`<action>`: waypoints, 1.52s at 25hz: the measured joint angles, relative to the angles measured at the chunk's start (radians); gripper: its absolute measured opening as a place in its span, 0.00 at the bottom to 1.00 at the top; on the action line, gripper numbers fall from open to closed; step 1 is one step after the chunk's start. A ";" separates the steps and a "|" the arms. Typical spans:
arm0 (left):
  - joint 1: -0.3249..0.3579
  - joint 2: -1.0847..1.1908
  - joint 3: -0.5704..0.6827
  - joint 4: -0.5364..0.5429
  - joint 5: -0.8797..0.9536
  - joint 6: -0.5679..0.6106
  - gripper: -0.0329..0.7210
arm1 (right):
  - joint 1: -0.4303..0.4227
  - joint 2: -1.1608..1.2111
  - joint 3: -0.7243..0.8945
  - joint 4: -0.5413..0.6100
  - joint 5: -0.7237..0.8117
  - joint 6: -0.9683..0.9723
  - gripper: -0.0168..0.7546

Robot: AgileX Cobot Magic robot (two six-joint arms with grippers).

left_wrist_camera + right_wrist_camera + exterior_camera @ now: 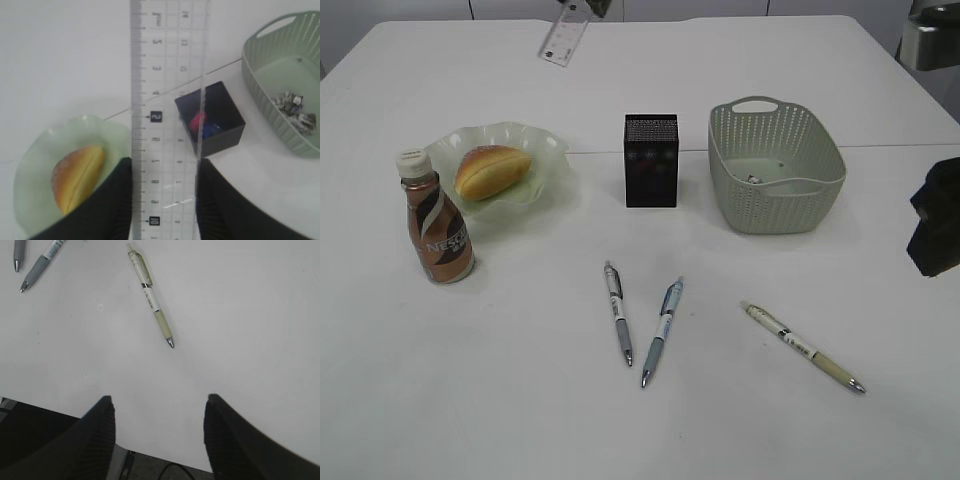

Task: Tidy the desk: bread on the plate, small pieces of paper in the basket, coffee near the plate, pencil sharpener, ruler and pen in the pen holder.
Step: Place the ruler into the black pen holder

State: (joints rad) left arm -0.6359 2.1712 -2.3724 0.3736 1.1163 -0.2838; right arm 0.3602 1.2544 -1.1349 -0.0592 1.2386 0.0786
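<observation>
White and plain, the desk (520, 400) carries the black square mesh pen holder (651, 160) between the wavy pale green glass plate (545, 160) and the perforated sage-green basket (775, 185). Your left gripper (165, 200) clamps the clear flat plastic ruler (167, 100) high above the holder. Your right gripper (159, 432) hangs open, empty, near a cream pen (150, 297).

Your dark right arm hangs at the far right, with pale panels (420, 8) behind.
</observation>
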 joint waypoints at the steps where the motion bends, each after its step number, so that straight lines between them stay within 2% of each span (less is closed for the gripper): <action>1: 0.000 -0.014 -0.002 -0.001 0.039 0.003 0.39 | 0.000 0.000 0.000 0.000 0.000 0.000 0.60; 5: 0.000 -0.068 -0.002 -0.056 0.130 0.066 0.39 | 0.000 0.000 0.000 0.000 0.000 0.000 0.60; 11: 0.004 -0.120 -0.002 -0.272 0.143 0.240 0.39 | 0.000 0.000 0.000 -0.002 0.000 0.014 0.60; 13: 0.004 -0.135 -0.002 -0.313 0.147 0.284 0.39 | 0.000 0.000 0.000 -0.002 0.000 0.018 0.60; 18: 0.010 -0.190 -0.002 -0.337 0.143 0.313 0.39 | 0.000 0.000 0.000 -0.002 0.000 0.038 0.60; 31: 0.069 -0.306 -0.002 -0.361 -0.046 0.313 0.39 | 0.000 0.000 0.000 -0.002 0.000 0.051 0.60; 35: 0.070 -0.306 0.019 -0.393 -0.185 0.313 0.39 | 0.000 0.000 0.000 -0.002 0.000 0.051 0.60; 38: 0.070 -0.306 0.087 -0.397 -0.343 0.313 0.39 | 0.000 0.000 0.000 -0.006 0.000 0.051 0.60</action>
State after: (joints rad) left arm -0.5656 1.8651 -2.2857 -0.0239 0.7736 0.0289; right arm 0.3602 1.2544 -1.1349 -0.0651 1.2386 0.1294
